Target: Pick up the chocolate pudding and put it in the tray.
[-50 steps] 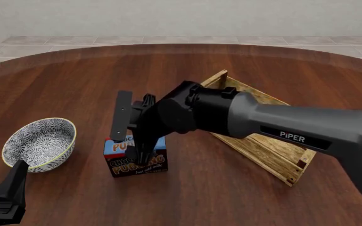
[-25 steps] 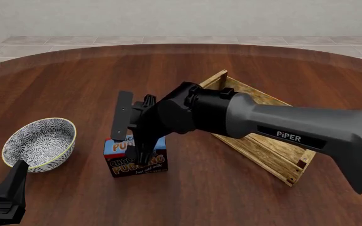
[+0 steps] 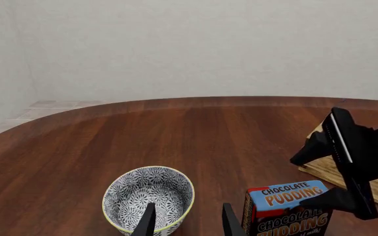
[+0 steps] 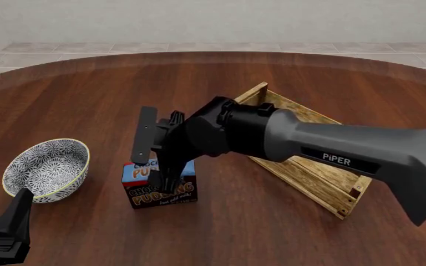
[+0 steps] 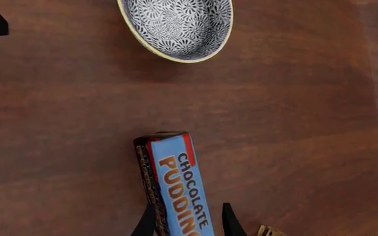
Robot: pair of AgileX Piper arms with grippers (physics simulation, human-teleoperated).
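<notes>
The chocolate pudding (image 4: 161, 192) is a small carton with a blue top and a brown lower part, standing upright on the table between bowl and tray. My right gripper (image 4: 158, 166) hangs over it, open, with its fingers on either side of the carton's top. The right wrist view shows the chocolate pudding (image 5: 175, 187) between the fingertips (image 5: 148, 222), with a small gap at one side. The tray (image 4: 313, 174) is a light-wood slatted crate lying right of the carton, partly hidden by the right arm. My left gripper (image 3: 187, 223) is open with nothing between its fingers, low at the table's near left (image 4: 9, 224).
A round bowl (image 4: 46, 166) with a grey pattern sits left of the pudding, just beyond the left gripper's fingers (image 3: 148, 194). The round wooden table (image 4: 87, 94) stretches behind and to the left, and the tray's corner post (image 4: 259, 88) sticks up.
Almost nothing. The right arm has shifted very slightly over the carton. The pudding, the bowl and the left gripper stay where they were.
</notes>
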